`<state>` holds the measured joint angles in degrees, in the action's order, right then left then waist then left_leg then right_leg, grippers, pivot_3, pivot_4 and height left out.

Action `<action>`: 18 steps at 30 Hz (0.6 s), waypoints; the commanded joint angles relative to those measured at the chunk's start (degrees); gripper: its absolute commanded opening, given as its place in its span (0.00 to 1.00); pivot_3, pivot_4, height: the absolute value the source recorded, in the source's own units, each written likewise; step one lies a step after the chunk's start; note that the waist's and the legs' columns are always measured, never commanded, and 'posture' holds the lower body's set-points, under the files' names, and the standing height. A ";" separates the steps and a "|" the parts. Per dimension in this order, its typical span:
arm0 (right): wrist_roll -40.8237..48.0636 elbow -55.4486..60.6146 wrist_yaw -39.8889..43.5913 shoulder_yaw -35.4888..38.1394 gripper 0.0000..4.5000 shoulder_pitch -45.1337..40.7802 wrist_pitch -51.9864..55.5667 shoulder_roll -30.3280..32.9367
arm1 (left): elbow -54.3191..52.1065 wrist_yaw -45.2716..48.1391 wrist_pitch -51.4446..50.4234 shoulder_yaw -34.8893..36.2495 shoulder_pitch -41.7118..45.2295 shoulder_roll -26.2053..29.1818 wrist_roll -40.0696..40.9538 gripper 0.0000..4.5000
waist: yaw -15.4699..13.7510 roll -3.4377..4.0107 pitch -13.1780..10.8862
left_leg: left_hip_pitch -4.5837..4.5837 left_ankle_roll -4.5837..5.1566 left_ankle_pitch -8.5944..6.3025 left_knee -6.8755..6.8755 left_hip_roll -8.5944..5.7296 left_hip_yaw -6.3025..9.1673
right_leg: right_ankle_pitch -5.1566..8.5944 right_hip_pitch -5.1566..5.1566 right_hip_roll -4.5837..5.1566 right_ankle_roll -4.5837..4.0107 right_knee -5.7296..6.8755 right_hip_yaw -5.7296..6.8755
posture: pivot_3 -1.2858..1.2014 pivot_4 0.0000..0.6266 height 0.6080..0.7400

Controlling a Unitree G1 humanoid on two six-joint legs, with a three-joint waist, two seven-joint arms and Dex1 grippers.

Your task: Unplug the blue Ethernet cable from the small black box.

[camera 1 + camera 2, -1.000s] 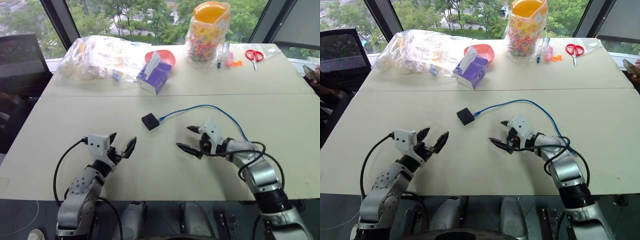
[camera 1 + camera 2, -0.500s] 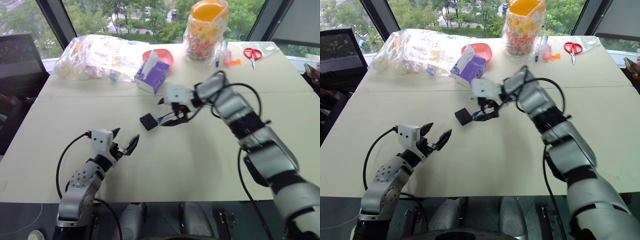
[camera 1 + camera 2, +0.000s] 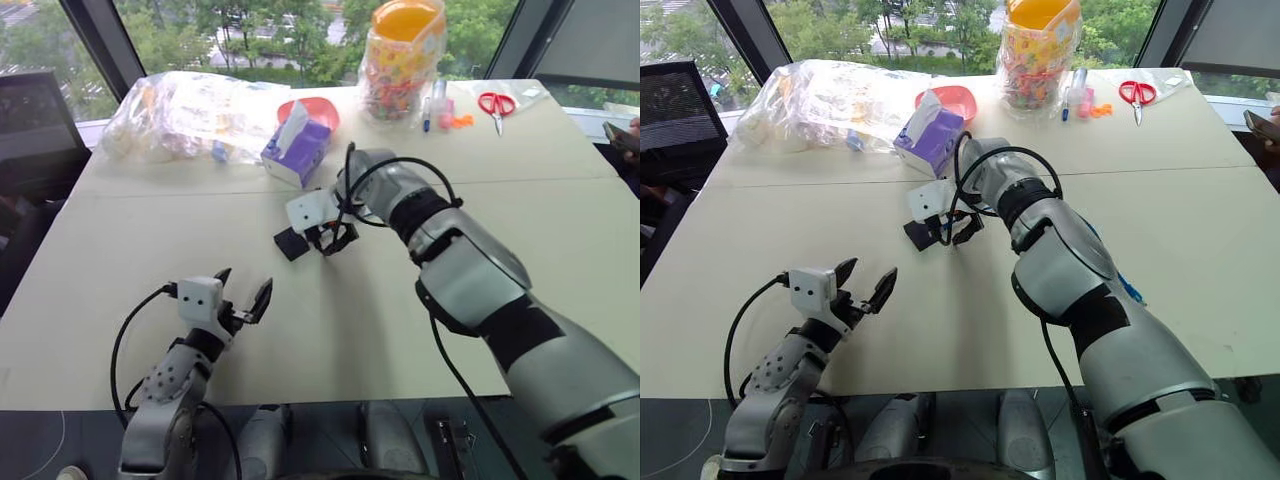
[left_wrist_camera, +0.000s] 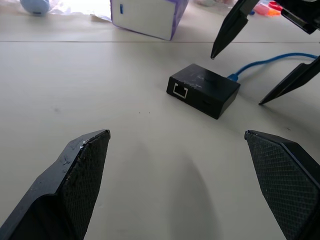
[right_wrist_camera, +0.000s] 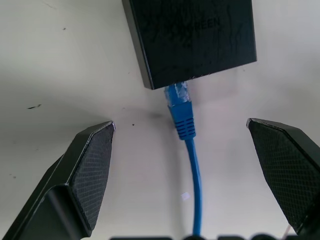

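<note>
arms: I see silver-grey shells with black joints
wrists: white blocks, looping black cables
left gripper [image 3: 243, 297]: black textured fingers
right gripper [image 3: 328, 236]: same

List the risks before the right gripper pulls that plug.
The small black box lies loose on the table with the left gripper open and well short of it, so it may slide along.

The right gripper straddles the blue Ethernet cable; gripping cord, not plug, could strain it.
</note>
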<state>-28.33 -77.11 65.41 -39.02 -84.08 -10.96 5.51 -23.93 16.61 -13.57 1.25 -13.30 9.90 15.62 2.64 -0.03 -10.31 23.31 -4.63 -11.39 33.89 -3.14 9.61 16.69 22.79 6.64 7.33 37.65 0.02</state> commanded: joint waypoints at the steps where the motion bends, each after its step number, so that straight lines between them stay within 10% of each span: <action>1: -3.48 -0.90 -2.52 -0.94 0.98 -0.86 -0.18 -2.00 | -2.54 -0.55 1.99 0.29 -0.66 -0.10 -0.50 1.00 | 0.00 0.00 0.00 | -0.02 0.00 0.00 0.01 0.00 0.01 | 0.00 -0.01 -0.01 0.00 0.03 0.00 | 0.52 0.24 1.00; 4: -5.25 -1.47 -3.09 -0.81 0.80 -0.73 0.62 -3.53 | -2.55 -0.73 2.73 0.44 -1.36 -0.01 -0.79 1.00 | 0.15 0.00 0.01 | -0.10 -0.04 0.02 0.01 0.00 -0.01 | 0.00 -0.04 -0.01 -0.02 0.08 -0.05 | 0.52 0.24 1.00; 11: -8.32 -2.21 -3.77 -0.45 0.04 0.48 1.36 -4.53 | -5.19 1.54 0.98 3.25 -3.17 2.61 2.63 1.00 | 0.26 0.00 0.01 | -0.28 -0.07 0.06 0.03 0.03 0.00 | 0.08 -0.02 -0.07 -0.22 0.42 -0.12 | 0.52 0.24 1.00; 18: -7.16 -1.45 -7.98 2.56 0.02 1.16 -0.29 -2.81 | -6.16 6.19 -5.64 11.59 0.37 11.06 11.54 1.00 | 0.17 0.00 0.01 | -0.34 -0.09 0.07 0.03 0.05 0.03 | 0.11 -0.06 -0.11 -0.29 0.44 -0.14 | 0.52 0.24 1.00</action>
<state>-35.91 -78.91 60.39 -37.67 -83.51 -10.31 1.96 -28.81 22.40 -18.71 10.24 -14.97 20.10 25.04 2.81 -0.02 -10.30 22.96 -4.72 -11.31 33.92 -3.09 9.65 16.79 22.73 6.52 7.03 38.10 -0.12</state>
